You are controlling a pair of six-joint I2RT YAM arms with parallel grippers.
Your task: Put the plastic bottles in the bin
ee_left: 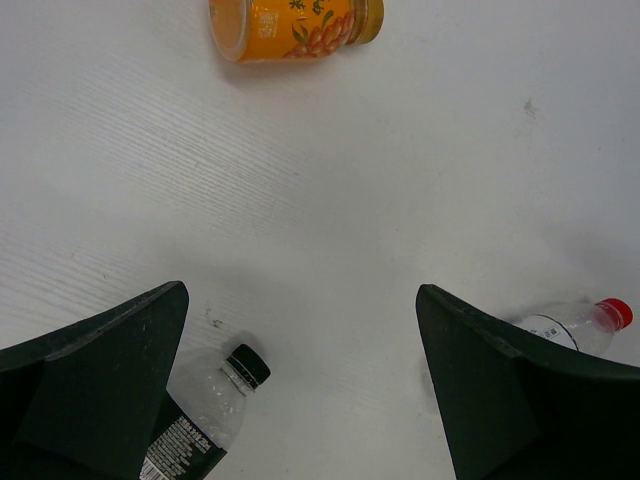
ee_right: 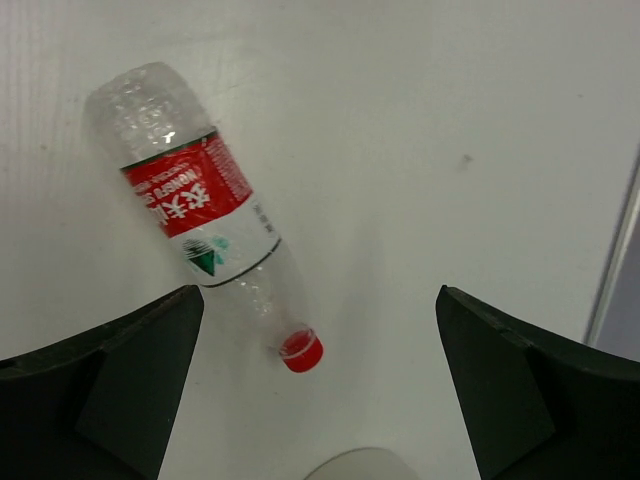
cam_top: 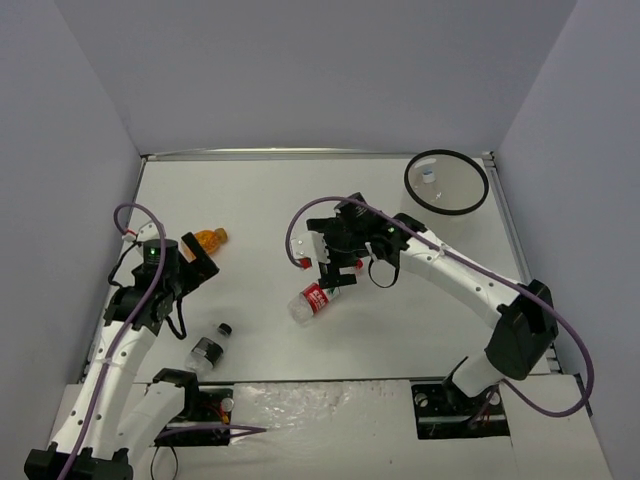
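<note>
The red-labelled bottle [cam_top: 311, 300] [ee_right: 199, 207] lies on its side mid-table, its red cap [ee_right: 301, 351] pointing toward my right gripper [cam_top: 338, 274] [ee_right: 320, 395]. That gripper hovers above the cap end, open and empty. My left gripper [cam_top: 193, 263] [ee_left: 300, 400] is open and empty at the left, between the orange bottle [cam_top: 207, 238] [ee_left: 296, 20] and the short black-capped bottle [cam_top: 208, 349] [ee_left: 205, 412]. The white bin [cam_top: 478, 192] stands at the far right; a small bottle top [cam_top: 428, 175] shows inside it. No other bottle is visible.
Grey walls close in the table on the left, back and right. The arm bases and black mounts [cam_top: 205, 405] sit at the near edge. The red-labelled bottle also shows at the right of the left wrist view [ee_left: 568, 322].
</note>
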